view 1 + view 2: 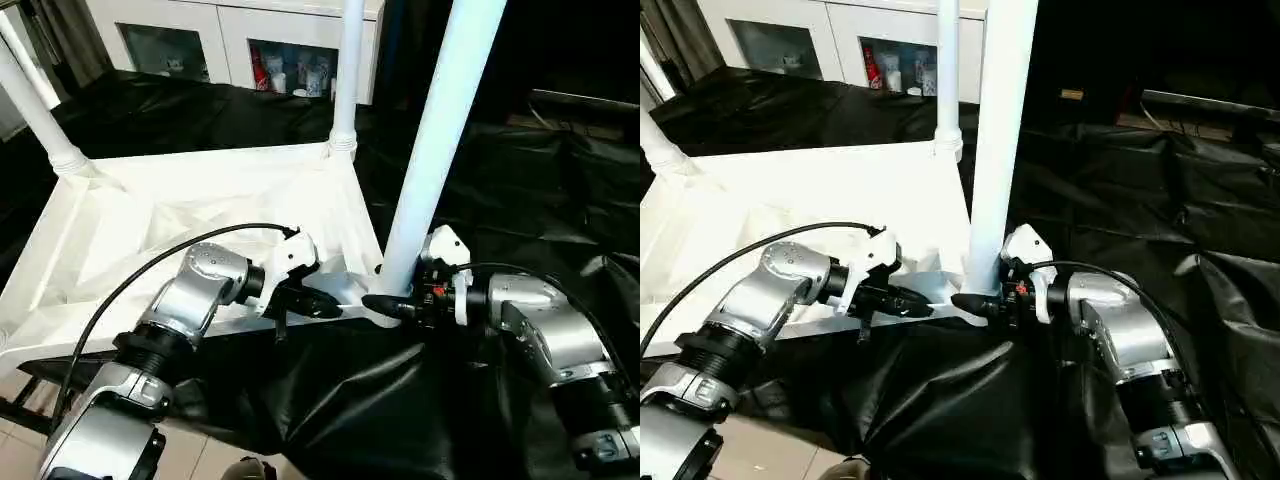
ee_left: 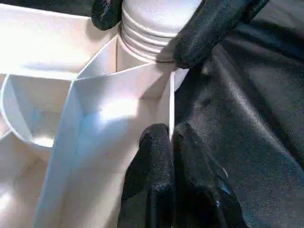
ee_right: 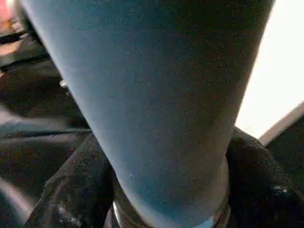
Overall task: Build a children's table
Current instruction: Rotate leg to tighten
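Between right gripper fingers, leg.

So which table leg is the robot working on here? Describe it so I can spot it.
Find the upturned white table top on the black sheet. At its near corner stands the leg, closest to the camera. Unlike the other legs, the right hand straddles its base.

A home-like room (white glass-door cabinets, black floor sheeting)
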Robot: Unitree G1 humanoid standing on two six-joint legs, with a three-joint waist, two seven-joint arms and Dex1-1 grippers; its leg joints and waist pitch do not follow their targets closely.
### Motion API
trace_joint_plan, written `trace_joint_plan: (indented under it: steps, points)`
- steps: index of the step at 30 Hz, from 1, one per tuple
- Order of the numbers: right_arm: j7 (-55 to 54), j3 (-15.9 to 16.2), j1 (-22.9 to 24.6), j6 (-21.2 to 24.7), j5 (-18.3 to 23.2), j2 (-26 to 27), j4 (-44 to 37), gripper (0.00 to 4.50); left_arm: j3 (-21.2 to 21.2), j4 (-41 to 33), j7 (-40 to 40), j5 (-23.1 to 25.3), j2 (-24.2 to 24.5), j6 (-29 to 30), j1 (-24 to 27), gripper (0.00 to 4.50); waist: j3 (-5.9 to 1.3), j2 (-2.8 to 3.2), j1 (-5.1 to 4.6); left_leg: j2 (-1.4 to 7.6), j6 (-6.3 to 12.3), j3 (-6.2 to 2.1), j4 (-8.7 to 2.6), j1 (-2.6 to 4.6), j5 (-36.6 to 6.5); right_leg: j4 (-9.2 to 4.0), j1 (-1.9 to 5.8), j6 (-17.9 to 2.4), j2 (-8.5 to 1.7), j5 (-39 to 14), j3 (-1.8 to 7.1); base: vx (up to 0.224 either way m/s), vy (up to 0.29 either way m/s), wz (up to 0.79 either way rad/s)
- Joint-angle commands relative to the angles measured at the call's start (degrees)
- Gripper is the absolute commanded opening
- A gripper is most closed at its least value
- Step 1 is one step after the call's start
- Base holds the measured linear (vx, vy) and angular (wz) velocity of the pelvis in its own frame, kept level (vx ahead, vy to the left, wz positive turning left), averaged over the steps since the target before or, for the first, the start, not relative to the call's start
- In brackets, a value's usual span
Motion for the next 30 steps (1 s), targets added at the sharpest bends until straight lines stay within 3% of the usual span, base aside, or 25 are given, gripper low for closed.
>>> trace_joint_plan:
  steps: [1,2,6,9,12,13,14,18,22,24,26,30]
  points:
    - [-6.4,3.25,-0.66,1.37,-0.42,6.59,0.75,2.76,-0.2,0.18,5.91,-0.42,-5.97,-0.04,-2.52,0.0,-3.98,-0.58,-0.2,2.29,3.36,-0.62,-4.08,0.55,-11.65,-4.61,2.97,-12.08,-4.25,-18.08,3.23,0.0,0.0,0.0]
    - [-10.89,2.35,-1.33,0.33,-1.68,8.3,2.95,2.75,0.38,1.53,8.92,0.2,-7.11,-0.03,-3.34,0.0,-3.81,-0.65,-0.61,2.17,2.09,-0.78,-4.22,0.65,-13.61,-5.16,2.92,-10.8,-4.39,-22.52,3.09,0.0,0.0,0.0]
    - [-26.89,-2.28,-4.01,-0.01,-3.36,14.89,9.64,2.75,2.11,6.12,18.57,1.74,-11.08,1.65,-6.26,0.0,-3.68,-0.32,-1.13,1.99,0.64,-0.95,-4.36,0.98,-15.38,-5.6,2.52,-9.55,-4.37,-25.24,3.11,0.0,0.0,0.0]
    - [-34.45,-5.13,-5.9,0.4,-3.55,18.89,12.9,2.74,3.09,8.06,23.6,1.87,-13.69,2.51,-7.76,0.0,-3.87,-0.47,-1.5,1.93,0.64,-0.95,-4.36,0.84,-14.72,-5.45,2.63,-9.73,-4.29,-23.4,3.15,0.0,0.0,0.0]
    - [-35.19,-5.4,-6.86,-1.17,-3.55,20.44,13.96,2.74,3.07,7.99,23.83,1.97,-14.67,2.03,-7.94,0.0,-4.15,-0.35,-1.59,1.84,2.11,-0.75,-4.11,0.5,-12.4,-5.0,2.97,-10.9,-4.24,-17.92,3.27,0.0,0.0,0.0]
    - [-34.84,-5.85,-7.03,-1.18,-3.04,20.84,13.89,3.3,3.02,7.94,23.33,2.03,-14.84,1.32,-7.86,0.0,-4.24,-0.46,-1.61,1.79,2.79,-0.71,-4.05,0.28,-11.16,-4.71,3.21,-11.47,-4.18,-15.8,3.25,0.0,0.0,0.0]
    - [-34.8,-6.28,-7.22,-1.22,-2.76,21.21,14.01,3.3,3.03,8.18,23.2,2.1,-15.01,0.72,-7.92,0.0,-4.31,-0.38,-1.54,1.82,3.33,-0.67,-3.97,0.35,-10.52,-4.63,3.21,-11.81,-4.2,-14.81,3.27,0.0,0.0,0.0]
    - [-30.5,-4.31,-6.93,-1.8,-3.32,19.27,12.55,3.73,2.2,6.9,19.83,1.54,-13.74,0.03,-6.81,0.0,-4.41,-0.39,-1.54,1.92,4.05,-0.63,-3.94,0.37,-9.88,-4.38,3.36,-12.89,-4.17,-13.04,3.18,0.0,0.0,0.0]
    - [-27.15,-2.75,-6.57,-3.05,-3.72,17.42,11.38,3.73,1.46,5.47,16.62,0.84,-12.5,-1.25,-5.72,0.0,-4.35,-0.39,-1.58,1.96,4.1,-0.64,-3.95,0.26,-10.24,-4.45,3.48,-12.77,-4.27,-14.01,3.22,0.0,0.0,0.0]
    - [-16.04,0.33,-4.66,-2.82,-2.37,12.23,6.26,3.73,-0.55,0.83,8.9,-0.39,-9.05,-1.49,-3.15,0.0,-4.5,-0.55,-1.32,2.08,4.88,-0.63,-3.85,0.19,-10.07,-4.23,3.84,-12.88,-4.28,-12.94,3.27,0.0,0.0,0.0]
    - [-12.02,1.32,-3.94,-2.64,-1.85,10.14,4.44,3.73,-0.69,-0.07,7.05,-0.77,-8.05,-1.83,-2.56,0.0,-4.46,-0.44,-1.34,2.19,5.64,-0.52,-3.82,0.25,-9.19,-4.1,3.5,-13.65,-4.21,-11.18,3.36,0.0,0.0,0.0]
    - [-2.79,2.75,-2.63,-1.66,0.02,4.92,0.89,3.73,-0.62,-0.51,3.67,-1.05,-5.67,-2.37,-1.97,0.0,-4.45,-0.51,-0.65,2.41,5.33,-0.45,-3.77,0.48,-9.9,-4.14,3.36,-13.57,-4.2,-13.34,3.3,0.0,0.0,0.0]
